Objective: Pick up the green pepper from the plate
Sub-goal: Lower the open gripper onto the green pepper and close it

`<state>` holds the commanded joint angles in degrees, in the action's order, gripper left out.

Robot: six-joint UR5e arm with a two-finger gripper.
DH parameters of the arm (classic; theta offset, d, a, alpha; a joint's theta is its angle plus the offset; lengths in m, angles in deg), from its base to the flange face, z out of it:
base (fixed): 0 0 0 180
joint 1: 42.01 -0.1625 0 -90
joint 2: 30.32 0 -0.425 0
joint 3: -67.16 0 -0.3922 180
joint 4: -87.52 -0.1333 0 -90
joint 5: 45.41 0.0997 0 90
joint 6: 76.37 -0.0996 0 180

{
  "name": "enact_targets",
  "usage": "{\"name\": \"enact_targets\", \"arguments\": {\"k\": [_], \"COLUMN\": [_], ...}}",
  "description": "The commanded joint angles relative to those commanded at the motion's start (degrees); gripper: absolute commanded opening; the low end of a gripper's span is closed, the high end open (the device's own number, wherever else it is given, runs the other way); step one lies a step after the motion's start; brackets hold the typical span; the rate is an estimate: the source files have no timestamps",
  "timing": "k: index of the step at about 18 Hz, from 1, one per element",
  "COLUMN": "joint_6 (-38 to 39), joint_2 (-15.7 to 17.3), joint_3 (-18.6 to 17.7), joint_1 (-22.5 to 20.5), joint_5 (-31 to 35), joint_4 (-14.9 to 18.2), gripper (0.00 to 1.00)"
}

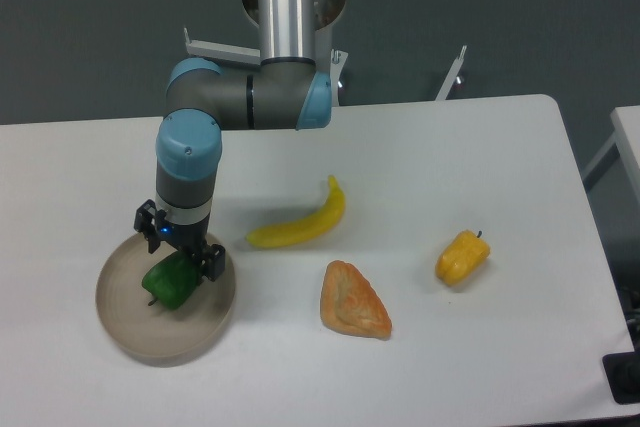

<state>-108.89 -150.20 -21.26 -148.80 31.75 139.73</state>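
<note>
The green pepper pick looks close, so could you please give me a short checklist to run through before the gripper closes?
1. Green pepper lies on the plate: ok.
2. Gripper is over the pepper: ok.
3. Fingers straddle the pepper: cannot tell, the gripper hides its top.
4. Jaws open enough: ok.
5. Banana lies clear of the gripper: ok.
6. Fingers clear of the plate's rim: ok, still above it.

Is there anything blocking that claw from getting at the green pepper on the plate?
Nothing visible does. The gripper hangs right over the green pepper on the plate; the banana lies off to the side on the table.
</note>
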Motion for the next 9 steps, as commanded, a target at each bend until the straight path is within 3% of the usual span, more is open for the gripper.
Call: {"name": "enact_targets", "arguments": {"k": [2, 3, 4, 6, 9], "joint_6": [-0.1, -0.1, -0.1, -0.2, -0.4], "joint_2": [-0.1, -0.2, -0.3, -0.4, -0.3], "joint_3": [0.1, 0.3, 0.4, 0.5, 0.6], "joint_1": [0.0, 0.0, 0.0, 0.0, 0.2], "joint_5": [0.1, 0.1, 0.1, 0.0, 0.0], "joint_4": [-0.1, -0.1, -0.1, -0.1, -0.1], "gripper": [0.99, 0.9, 0.66, 0.49, 0.46]}}
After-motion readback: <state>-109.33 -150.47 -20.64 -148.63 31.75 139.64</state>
